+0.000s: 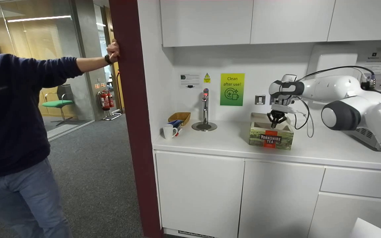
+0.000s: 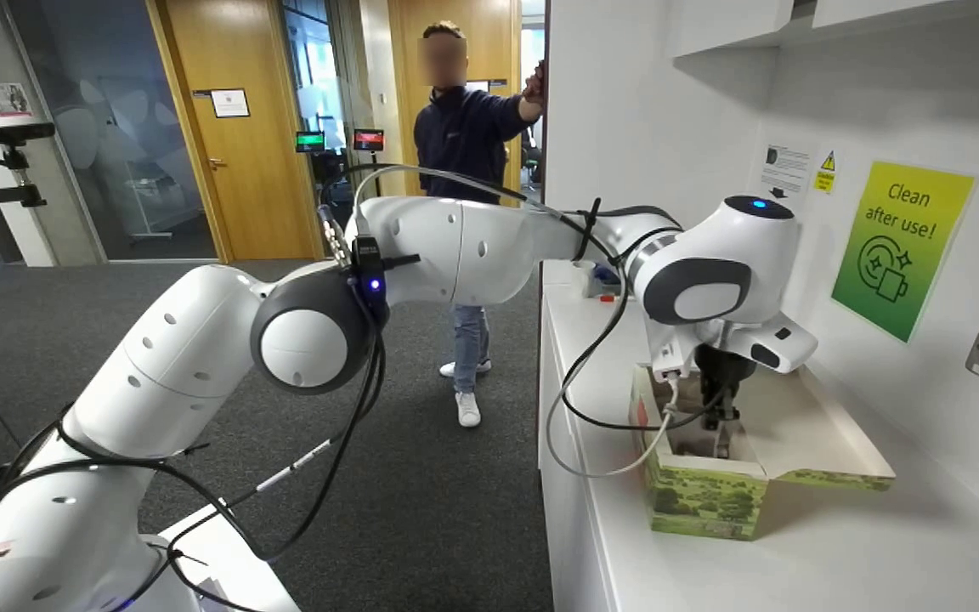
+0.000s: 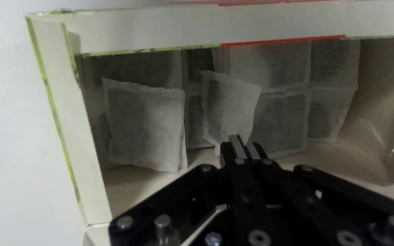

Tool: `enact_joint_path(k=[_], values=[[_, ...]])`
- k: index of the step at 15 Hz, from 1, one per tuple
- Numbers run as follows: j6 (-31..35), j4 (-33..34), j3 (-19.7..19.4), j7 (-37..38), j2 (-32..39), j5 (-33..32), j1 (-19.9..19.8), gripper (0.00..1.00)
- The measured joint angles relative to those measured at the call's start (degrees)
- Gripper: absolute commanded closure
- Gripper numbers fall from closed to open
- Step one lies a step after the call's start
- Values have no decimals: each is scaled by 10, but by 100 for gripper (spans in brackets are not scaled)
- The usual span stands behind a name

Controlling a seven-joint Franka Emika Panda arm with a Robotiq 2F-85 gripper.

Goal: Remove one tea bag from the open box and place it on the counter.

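Green box [image 1: 270, 139] — open, tea bags [image 3: 145, 126] inside

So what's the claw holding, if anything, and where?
Probably a tea bag, by its lower end in the wrist view; the shut claw hides the exact contact.

The box [image 1: 270, 140] reads "YORKSHIRE TEA" in capitals on its front in an exterior view. In both exterior views the sign [image 1: 232, 89] on the wall [image 1: 187, 100] says "Clean after use!" above a drawn mug. The yellow sticker [image 1: 207, 78] bears a warning triangle, the white notice [image 1: 190, 80] a downward arrow; their print is too small.
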Motion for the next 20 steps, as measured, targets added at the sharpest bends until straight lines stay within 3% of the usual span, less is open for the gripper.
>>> enact_joint_path(k=[14, 20], values=[[-63, 153, 46, 98, 2, -29, 40, 100], [-67, 177, 47, 104, 23, -29, 63, 100]])
